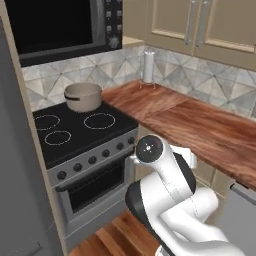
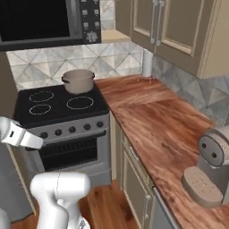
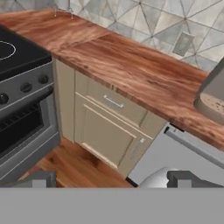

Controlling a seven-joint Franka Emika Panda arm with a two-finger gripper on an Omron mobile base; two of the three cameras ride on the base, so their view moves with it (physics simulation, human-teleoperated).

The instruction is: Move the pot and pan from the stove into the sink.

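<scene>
Wooden counter (image 2: 152, 120) runs away from the black glass stove (image 1: 75, 132), under beige wall cabinets (image 1: 200, 27) and a dark microwave (image 1: 55, 25). On the stove's burner at 1 o'clock sits the beige pot (image 1: 83, 96). Below, the gripper (image 3: 112, 180) hangs empty before a cabinet drawer (image 3: 114, 103), fingers (image 3: 39, 179) wide apart.
</scene>
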